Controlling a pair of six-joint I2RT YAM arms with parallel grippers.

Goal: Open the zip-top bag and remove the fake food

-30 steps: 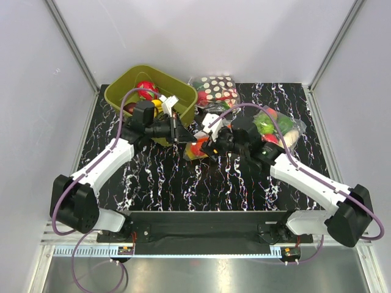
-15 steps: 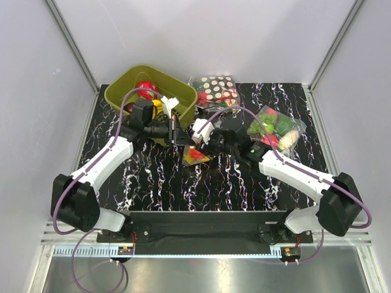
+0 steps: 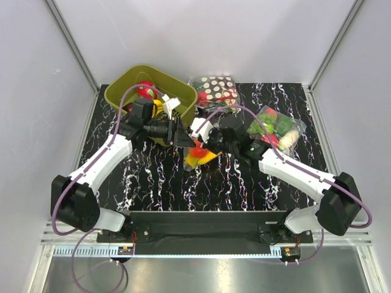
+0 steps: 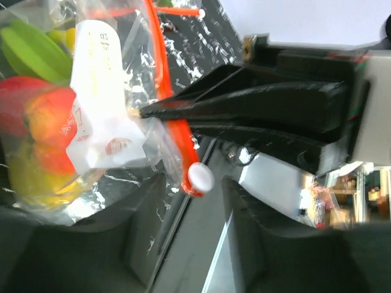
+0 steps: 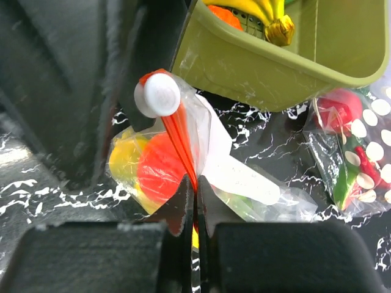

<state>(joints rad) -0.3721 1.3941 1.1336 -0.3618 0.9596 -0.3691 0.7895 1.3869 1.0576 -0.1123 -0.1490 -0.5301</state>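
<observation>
Orange zip strip [image 5: 179, 134]: newly pinched by the clenched right claw [image 5: 194, 187].
Left claw [image 4: 192, 201]: just released, jaws apart.
Zip-top bag [image 3: 198, 156]: handed over, with the fake food [image 5: 160, 168] still inside.

Only print I can find is on the zip-top bag [image 4: 36, 140]: a white label panel [image 4: 101, 104] on its clear side, seen from the left wrist camera. It carries red print, turned sideways to the camera. Two characters at the panel's upper end look like "日付", but I can't confirm that. Thin red ruled lines run down the panel. A small round red mark sits at its lower end, too blurred to read. On the right wrist camera the panel shows plain white, no print resolvable. Top camera: nothing legible.
</observation>
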